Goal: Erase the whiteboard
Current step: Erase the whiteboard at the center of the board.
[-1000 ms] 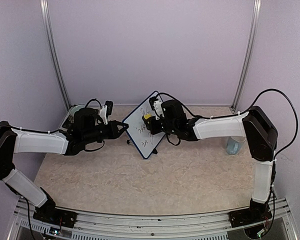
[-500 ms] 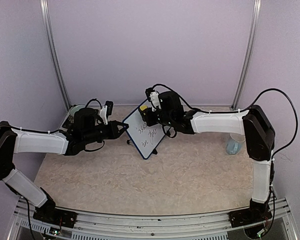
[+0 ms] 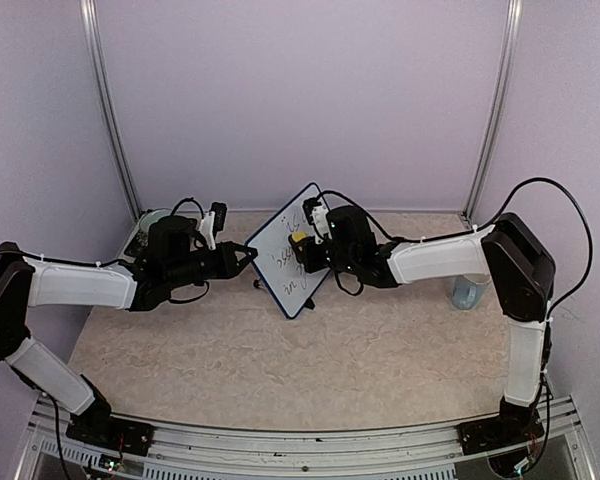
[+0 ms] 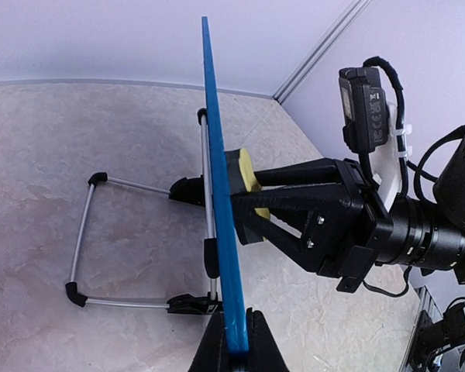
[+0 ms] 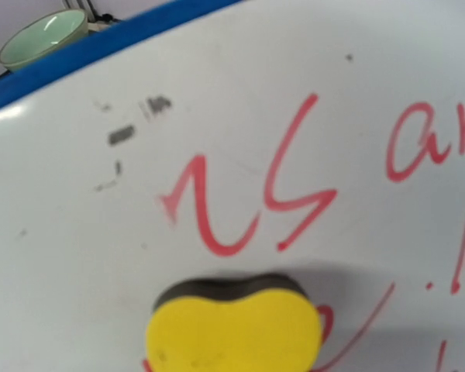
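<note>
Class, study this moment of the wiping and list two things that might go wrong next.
1. The left hand pinches the whiteboard only by its thin blue edge while the right hand presses the sponge on its face; that push might twist the board loose.
2. Red writing spreads well beyond the small sponge, so strokes may miss or smear parts.

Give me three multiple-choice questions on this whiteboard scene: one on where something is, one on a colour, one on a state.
1. Where is the yellow sponge? A lying on the table; B against the whiteboard face; C inside a cup.
2. What colour is the writing? A red; B green; C orange.
3. The left gripper is: A open; B holding the sponge; C shut on the whiteboard.
Key: B, the right gripper presses it there; A, red strokes fill the right wrist view; C, it clamps the whiteboard's edge.
</note>
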Controlling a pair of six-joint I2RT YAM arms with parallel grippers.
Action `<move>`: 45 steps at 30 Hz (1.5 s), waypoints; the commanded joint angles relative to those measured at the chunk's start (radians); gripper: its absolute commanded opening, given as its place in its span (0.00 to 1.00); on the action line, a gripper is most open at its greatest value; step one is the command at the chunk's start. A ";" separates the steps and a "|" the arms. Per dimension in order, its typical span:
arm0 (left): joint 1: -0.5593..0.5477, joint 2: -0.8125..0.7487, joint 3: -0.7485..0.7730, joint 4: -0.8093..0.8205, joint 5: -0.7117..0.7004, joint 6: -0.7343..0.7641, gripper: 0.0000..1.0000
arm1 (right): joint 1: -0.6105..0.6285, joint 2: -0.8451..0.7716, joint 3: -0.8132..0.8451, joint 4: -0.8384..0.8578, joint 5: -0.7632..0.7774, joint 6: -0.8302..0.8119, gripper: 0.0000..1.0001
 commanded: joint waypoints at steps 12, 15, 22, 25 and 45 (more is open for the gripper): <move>-0.020 -0.004 -0.005 0.012 0.083 -0.001 0.00 | -0.005 0.064 0.238 -0.153 -0.019 -0.048 0.14; -0.021 -0.005 -0.005 0.013 0.084 -0.001 0.00 | -0.005 0.067 0.244 -0.152 -0.020 -0.048 0.14; -0.020 -0.007 -0.006 0.011 0.082 0.000 0.00 | -0.008 0.064 0.125 -0.121 -0.019 -0.025 0.14; -0.020 -0.008 -0.006 0.011 0.082 0.000 0.00 | -0.012 0.047 0.040 -0.090 -0.020 -0.002 0.14; -0.020 0.000 -0.004 0.016 0.088 -0.004 0.00 | -0.017 0.071 0.245 -0.163 -0.054 -0.044 0.14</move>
